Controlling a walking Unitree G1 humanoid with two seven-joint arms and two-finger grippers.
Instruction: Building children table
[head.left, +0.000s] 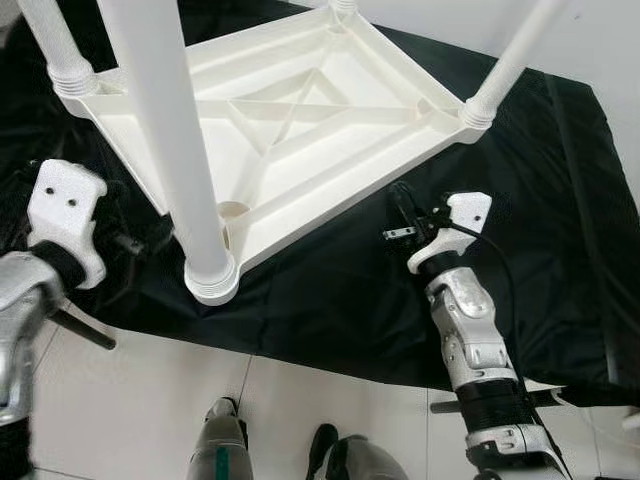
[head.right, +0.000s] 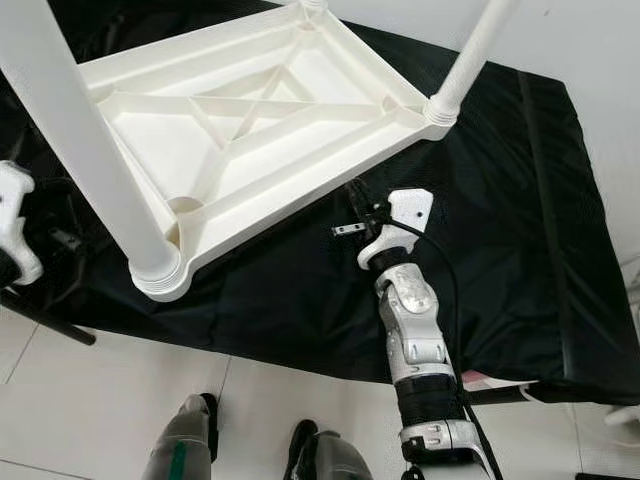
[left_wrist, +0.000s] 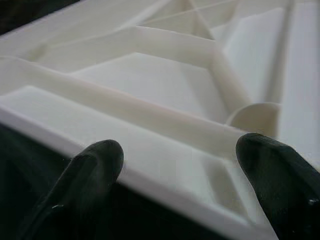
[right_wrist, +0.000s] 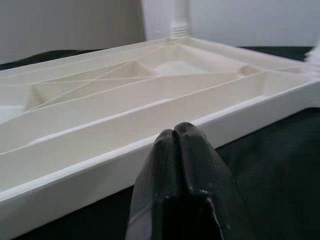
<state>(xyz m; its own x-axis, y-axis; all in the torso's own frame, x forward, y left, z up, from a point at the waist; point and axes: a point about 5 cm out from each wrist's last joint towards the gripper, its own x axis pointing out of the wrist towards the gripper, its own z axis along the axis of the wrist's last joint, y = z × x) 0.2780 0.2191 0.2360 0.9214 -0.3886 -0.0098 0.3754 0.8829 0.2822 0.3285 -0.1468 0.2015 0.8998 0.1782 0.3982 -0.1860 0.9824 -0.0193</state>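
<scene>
White table (head.left: 300, 120) laid upside down on black cloth (head.left: 540, 200), four legs (head.left: 165, 130) fitted, pointing up. Left gripper (left_wrist: 175, 165) positioned at table edge, fingers spread. Right gripper (right_wrist: 179, 137) placed just beside adjacent edge, fingers pressed together, empty.

children table (head.left: 300, 130) lies upside down on cloth (head.left: 540, 220) spread over raised surface, four legs pointing up, one at each corner. nearest leg (head.left: 170, 140) rises at robot's left front corner; far right leg (head.left: 510, 60) behind right hand. left hand (left_wrist: 175, 175) at table's left edge (fingers apart, rim between them). right hand (right_wrist: 176, 137) just before table's near right edge, above cloth, fingers together. robot's feet (head.left: 300, 450) on floor before cloth.
</scene>
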